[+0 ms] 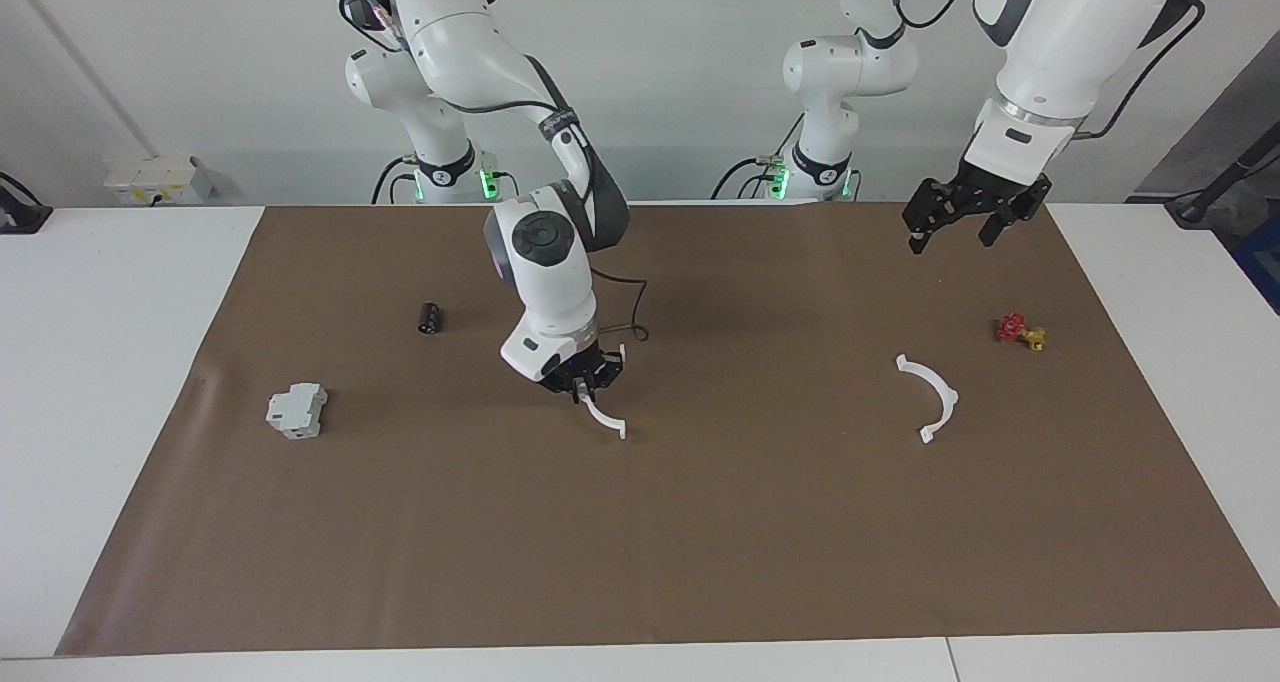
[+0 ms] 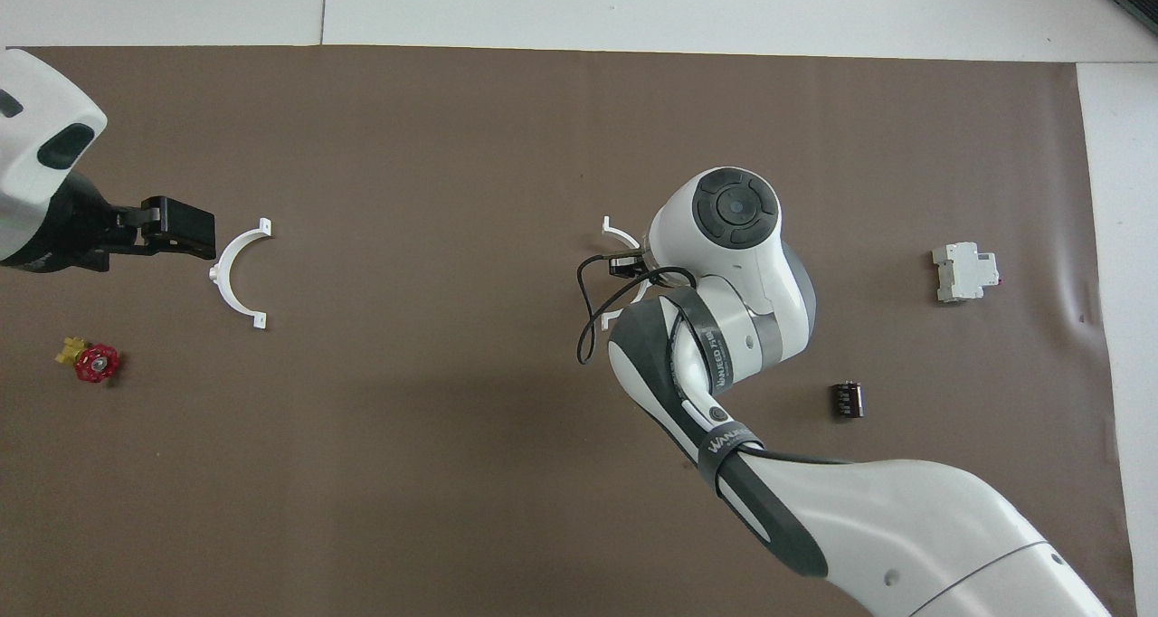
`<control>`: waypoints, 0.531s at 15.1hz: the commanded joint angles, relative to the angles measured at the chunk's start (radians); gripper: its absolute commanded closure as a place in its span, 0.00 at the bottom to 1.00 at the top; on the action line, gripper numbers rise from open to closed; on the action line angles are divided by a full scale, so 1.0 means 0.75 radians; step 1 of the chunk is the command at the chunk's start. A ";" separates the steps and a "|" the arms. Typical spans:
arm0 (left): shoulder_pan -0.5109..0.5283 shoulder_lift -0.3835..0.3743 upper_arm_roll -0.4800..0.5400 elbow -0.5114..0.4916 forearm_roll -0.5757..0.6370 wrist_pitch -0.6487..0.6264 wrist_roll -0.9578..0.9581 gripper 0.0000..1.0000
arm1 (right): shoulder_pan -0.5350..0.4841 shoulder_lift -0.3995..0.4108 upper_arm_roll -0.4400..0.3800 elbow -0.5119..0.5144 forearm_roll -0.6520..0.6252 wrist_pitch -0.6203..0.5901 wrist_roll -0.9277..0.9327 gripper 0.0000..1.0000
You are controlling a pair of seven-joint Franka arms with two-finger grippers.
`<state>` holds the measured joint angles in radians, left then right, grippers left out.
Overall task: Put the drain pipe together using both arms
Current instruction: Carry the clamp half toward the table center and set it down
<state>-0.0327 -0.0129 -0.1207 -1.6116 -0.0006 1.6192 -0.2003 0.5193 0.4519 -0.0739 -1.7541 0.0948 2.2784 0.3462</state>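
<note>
While left gripper (image 1: 962, 217) hangs, right gripper (image 1: 590, 387) seemingly pinches half-ring (image 1: 607, 419).

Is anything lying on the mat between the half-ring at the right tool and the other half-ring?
Nothing visible. The mat between the half-ring at the right tool and the other half-ring is bare; the valve lies off that line.

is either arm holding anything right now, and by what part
The right gripper is shut on one white half-ring, its fingers pinching the arc about midway between the end tabs. The left gripper hangs open and holds nothing; the other half-ring lies on the mat.
</note>
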 commanded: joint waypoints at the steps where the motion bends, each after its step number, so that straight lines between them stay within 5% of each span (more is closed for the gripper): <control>1: 0.007 -0.020 0.003 -0.009 -0.020 -0.015 -0.009 0.00 | 0.044 0.025 -0.002 -0.005 -0.022 0.057 0.054 1.00; 8: 0.007 -0.022 0.003 -0.009 -0.020 -0.015 -0.009 0.00 | 0.087 0.048 -0.002 -0.050 -0.022 0.120 0.064 1.00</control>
<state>-0.0327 -0.0129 -0.1207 -1.6116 -0.0006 1.6191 -0.2004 0.5750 0.4855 -0.0741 -1.7584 0.0948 2.3108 0.3669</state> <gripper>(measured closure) 0.000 0.793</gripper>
